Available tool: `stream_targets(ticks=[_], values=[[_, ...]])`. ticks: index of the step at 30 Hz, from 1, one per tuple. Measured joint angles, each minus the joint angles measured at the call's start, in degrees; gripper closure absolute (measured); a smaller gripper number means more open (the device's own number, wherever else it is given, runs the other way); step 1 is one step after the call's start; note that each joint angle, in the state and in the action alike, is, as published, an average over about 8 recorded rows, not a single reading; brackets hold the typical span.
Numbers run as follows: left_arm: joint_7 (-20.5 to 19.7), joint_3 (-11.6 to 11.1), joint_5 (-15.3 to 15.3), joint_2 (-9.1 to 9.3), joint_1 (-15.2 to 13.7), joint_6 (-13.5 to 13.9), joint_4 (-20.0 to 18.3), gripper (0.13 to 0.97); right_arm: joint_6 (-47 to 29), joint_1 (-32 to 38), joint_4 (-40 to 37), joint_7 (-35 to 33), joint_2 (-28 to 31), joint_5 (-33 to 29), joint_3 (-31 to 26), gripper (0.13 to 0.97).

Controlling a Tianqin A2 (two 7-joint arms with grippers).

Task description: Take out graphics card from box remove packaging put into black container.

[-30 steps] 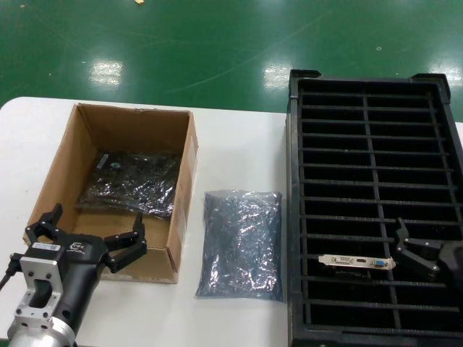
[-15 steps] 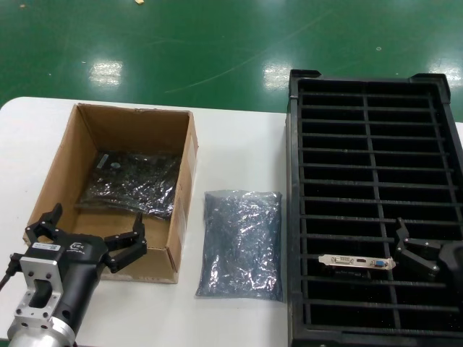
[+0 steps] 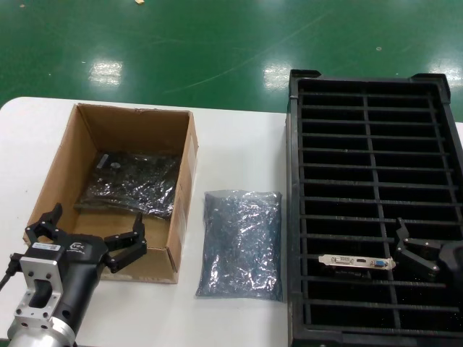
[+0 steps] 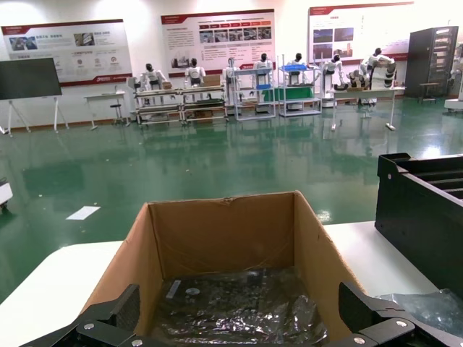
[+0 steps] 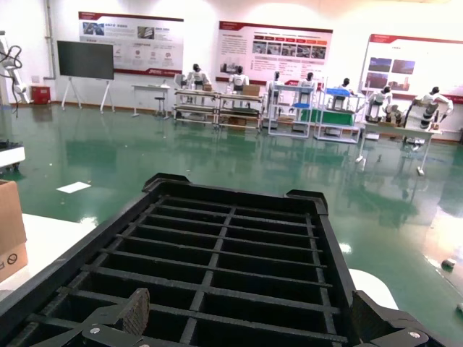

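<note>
Right end effector (image 3: 418, 254) released beside graphics card (image 3: 357, 261); left end effector (image 3: 87, 235) released at box (image 3: 184, 181) edge.

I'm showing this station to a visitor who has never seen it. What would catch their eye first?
Probably the big black container on the robot's right, with one graphics card standing in a near slot beside the open right gripper. Next, the brown box on the left holding a bagged card, the open left gripper at its near edge. An empty crinkled bag lies between them.
</note>
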Motion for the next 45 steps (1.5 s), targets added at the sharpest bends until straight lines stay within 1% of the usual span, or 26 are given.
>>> stream_targets(ticks=[45], values=[[0.0, 0.0, 0.0, 0.00, 0.0, 0.0, 0.0, 0.132, 0.0, 0.0, 0.0, 0.0, 0.0, 0.0, 0.0, 0.129]])
